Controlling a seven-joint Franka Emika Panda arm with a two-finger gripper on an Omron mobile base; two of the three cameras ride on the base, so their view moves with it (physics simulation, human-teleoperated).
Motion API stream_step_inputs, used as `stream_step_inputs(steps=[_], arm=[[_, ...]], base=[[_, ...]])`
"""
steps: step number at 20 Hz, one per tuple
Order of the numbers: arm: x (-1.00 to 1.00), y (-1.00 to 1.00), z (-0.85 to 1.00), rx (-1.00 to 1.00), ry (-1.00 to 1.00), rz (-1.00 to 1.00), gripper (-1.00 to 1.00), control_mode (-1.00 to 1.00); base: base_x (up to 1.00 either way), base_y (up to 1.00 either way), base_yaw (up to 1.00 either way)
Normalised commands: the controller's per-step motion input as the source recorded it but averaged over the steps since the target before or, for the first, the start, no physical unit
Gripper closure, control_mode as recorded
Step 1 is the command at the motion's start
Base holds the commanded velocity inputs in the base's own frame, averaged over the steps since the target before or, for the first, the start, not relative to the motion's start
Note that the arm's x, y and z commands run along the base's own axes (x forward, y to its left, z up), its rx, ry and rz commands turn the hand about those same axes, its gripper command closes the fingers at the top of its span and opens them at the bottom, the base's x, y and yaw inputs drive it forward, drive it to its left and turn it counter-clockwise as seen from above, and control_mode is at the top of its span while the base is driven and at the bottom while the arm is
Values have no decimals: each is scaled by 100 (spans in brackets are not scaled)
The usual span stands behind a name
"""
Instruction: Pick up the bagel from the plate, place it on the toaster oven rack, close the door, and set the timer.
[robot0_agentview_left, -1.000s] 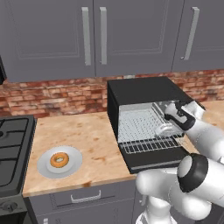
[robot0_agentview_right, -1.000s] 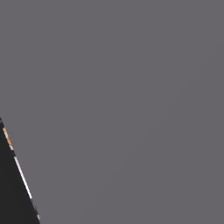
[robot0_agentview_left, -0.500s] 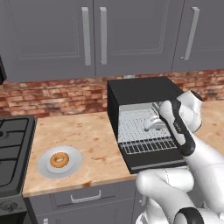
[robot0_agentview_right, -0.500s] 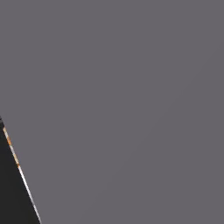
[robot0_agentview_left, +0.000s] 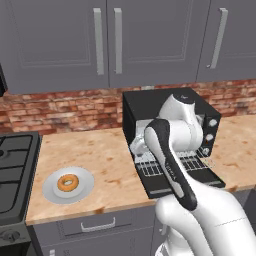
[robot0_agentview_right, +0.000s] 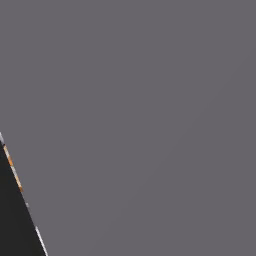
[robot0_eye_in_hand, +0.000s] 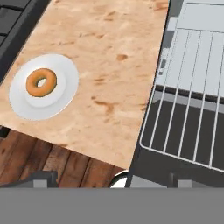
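The bagel (robot0_agentview_left: 67, 183) (robot0_eye_in_hand: 40, 82), a small golden-orange ring, lies in the middle of the light-grey plate (robot0_agentview_left: 85, 189) (robot0_eye_in_hand: 65, 72) on the wooden counter, left of the toaster oven (robot0_agentview_left: 150, 102). The black door (robot0_agentview_left: 155, 183) (robot0_eye_in_hand: 175, 168) hangs down open, and the wire rack (robot0_agentview_left: 200, 162) (robot0_eye_in_hand: 191, 100) is slid out over it. My arm (robot0_agentview_left: 167, 155) crosses the oven front and hides the hand. In the hand view my gripper (robot0_eye_in_hand: 113, 180) is open with nothing between its fingertips. It is above the counter edge beside the rack's left corner, well to the right of the plate.
A black stove (robot0_agentview_left: 12, 170) (robot0_eye_in_hand: 13, 17) borders the counter left of the plate. Grey wall cabinets (robot0_agentview_left: 105, 40) hang over a brick backsplash (robot0_agentview_left: 65, 107). The oven's knobs (robot0_agentview_left: 212, 130) sit on its right. A plain grey surface (robot0_agentview_right: 150, 100) stands close before the right base camera.
My arm has swung left from the oven's right side across its front. The jaws have opened wide. The bagel has stayed on the plate.
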Motion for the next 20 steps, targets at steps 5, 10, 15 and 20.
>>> stream_step_inputs(steps=[5, 10, 15, 20], arm=[[-21, 99, 20, -18, 26, 0, -100, -100], [-1, 78, -10, -2, 7, -7, -100, -100], [0, 56, -45, -2, 0, -11, -100, -100], [0, 45, -57, -5, -4, -10, -100, -100]], base=[[0, 0, 0], [0, 0, 0], [0, 0, 0], [0, 0, 0]])
